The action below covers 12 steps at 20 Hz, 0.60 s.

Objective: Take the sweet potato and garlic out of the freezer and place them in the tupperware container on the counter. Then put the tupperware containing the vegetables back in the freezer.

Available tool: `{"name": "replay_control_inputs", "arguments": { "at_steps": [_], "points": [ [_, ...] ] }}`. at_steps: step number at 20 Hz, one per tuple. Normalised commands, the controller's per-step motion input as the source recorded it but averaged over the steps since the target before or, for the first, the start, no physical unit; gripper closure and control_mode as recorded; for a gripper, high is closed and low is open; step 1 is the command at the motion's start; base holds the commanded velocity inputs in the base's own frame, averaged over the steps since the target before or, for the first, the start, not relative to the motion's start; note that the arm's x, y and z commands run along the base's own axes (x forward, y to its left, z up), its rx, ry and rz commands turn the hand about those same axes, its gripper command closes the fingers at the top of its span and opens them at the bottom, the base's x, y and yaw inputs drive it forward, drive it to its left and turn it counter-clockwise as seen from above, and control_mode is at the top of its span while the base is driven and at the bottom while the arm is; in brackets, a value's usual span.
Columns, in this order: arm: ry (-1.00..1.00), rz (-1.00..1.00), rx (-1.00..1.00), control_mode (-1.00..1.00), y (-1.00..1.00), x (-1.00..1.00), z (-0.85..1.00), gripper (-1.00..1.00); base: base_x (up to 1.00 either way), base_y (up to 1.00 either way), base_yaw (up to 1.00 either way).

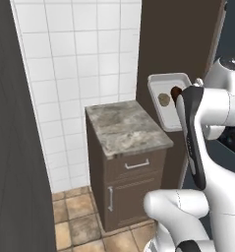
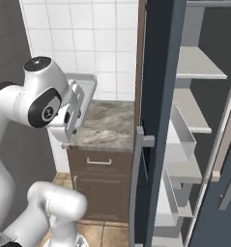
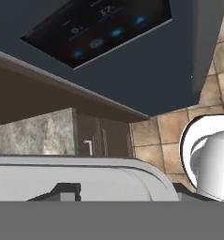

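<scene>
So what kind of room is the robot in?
It looks like a kitchen: a stone counter over wooden cabinets, white wall tiles, and an open freezer with shelves.

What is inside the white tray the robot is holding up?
Inside the tupperware container, lifted and held roughly level, sit the olive-tan garlic and the dark reddish sweet potato. The robot's arm covers the tray's right side, so anything there is hidden.
</scene>
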Motion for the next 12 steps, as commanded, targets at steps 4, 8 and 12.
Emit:
{"name": "replay_control_inputs", "arguments": {
  "at_steps": [4,8,12],
  "points": [
    [0.00,0.00,0.00,1.00,0.00,0.00,0.00,1.00,-0.91,0.00,0.01],
    [0.00,0.00,0.00,1.00,0.00,0.00,0.00,1.00,-0.77,0.00,0.02],
    [0.00,0.00,0.00,1.00,0.00,0.00,0.00,1.00,-0.70,0.00,0.03]
  ]
}}
